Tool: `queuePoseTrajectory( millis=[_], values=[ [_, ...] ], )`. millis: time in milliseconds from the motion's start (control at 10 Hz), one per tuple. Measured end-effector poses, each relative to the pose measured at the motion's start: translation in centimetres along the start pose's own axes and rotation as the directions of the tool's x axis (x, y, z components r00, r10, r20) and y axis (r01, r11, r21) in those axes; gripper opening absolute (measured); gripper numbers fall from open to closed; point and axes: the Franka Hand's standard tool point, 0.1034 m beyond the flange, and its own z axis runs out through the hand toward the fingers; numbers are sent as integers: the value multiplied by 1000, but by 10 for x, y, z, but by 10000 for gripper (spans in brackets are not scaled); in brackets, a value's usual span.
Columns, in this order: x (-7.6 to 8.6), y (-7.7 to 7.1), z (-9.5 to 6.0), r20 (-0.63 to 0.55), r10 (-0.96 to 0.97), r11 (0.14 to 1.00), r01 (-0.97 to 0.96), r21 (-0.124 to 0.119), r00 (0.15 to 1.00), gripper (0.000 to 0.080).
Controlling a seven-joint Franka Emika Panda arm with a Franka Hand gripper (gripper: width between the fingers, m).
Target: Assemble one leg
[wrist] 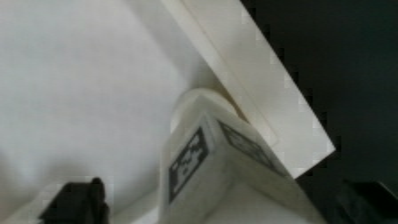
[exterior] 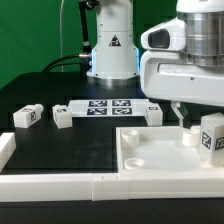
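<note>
A white leg with a black-and-white marker stands on the large white panel, near its edge on the exterior view's right. My gripper hangs over it. In the wrist view the leg lies between my two dark fingertips, with a gap on each side, so the gripper is open around it. The panel fills most of that view. Three more legs lie on the black table: two at the exterior view's left and one behind the panel.
The marker board lies in the middle of the table. A low white rail runs along the front edge. The arm's base stands at the back, before a green backdrop.
</note>
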Motion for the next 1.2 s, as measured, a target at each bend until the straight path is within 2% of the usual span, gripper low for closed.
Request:
queuePoseTrajectory(
  millis=[300,500,600,800,900,1000,1100,1200],
  values=[
    [0,0,0,14,-359,933,359,-26,933,649],
    [-3,-6,0,11,-513,858,513,-28,859,649],
    [-2,-4,1,13,-554,832,554,-27,832,649],
    [-2,-3,1,13,-546,838,546,-27,838,649],
    [-2,-3,1,13,-545,838,546,-27,838,525],
    [-2,-3,1,13,-545,838,545,-27,838,342],
    [-2,-3,1,12,-505,863,505,-27,863,291],
    [-1,-3,1,12,-508,861,508,-27,861,291]
  ],
)
